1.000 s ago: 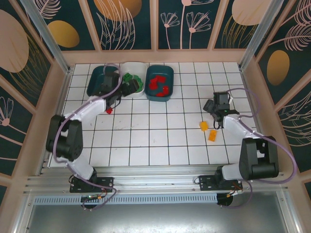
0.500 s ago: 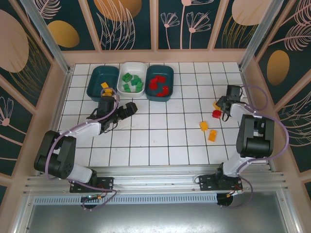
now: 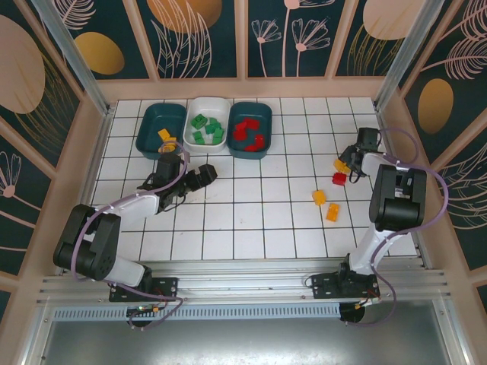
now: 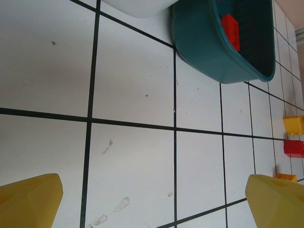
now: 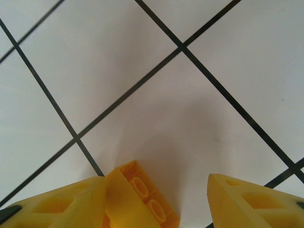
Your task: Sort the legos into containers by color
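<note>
Yellow lego (image 5: 140,197) lies on the bench (image 5: 166,71) between the parted jaws of the right gripper (image 5: 156,183), touching one finger; overhead, a red lego (image 3: 338,179) sits just beside it; left gripper (image 4: 153,183) gapes empty, facing a teal container (image 4: 204,47).

Ctr tiles (image 3: 251,205) free; tubs (image 3: 173,114) line far edge, loose bricks (image 3: 319,197) on R side.

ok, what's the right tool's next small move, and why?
Probably open the right tool wider: the orange-yellow brick sits between its fingers, touching one, with a gap to the other, so it isn't gripped yet.
</note>
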Tool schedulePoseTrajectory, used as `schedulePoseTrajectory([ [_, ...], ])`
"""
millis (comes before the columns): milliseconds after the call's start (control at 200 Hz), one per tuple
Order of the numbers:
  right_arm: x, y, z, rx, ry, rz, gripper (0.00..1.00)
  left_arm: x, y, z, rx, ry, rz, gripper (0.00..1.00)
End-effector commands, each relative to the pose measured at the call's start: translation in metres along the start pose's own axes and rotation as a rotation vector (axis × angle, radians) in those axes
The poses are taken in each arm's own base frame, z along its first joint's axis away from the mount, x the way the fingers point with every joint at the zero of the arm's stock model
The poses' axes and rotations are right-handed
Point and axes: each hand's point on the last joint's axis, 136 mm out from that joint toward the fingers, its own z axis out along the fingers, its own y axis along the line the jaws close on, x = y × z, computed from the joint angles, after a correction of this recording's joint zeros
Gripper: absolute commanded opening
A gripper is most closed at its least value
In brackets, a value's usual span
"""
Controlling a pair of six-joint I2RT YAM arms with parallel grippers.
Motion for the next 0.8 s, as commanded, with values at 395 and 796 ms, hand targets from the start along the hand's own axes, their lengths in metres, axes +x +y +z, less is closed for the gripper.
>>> schedulePoseTrajectory([
  [395, 0.006, -0.044, -0.019, 0.109, -0.031, 0.072, 0.58, -0.003, -0.009, -0.001, 0.033, -0.01, 0.013, 0.98],
  [796, 0.002, -0.028, -0.039, 0.016, -0.065, 0.062, 0.6, -0.001, -0.008, -0.001, 0.029, -0.009, 0.014, 0.98],
])
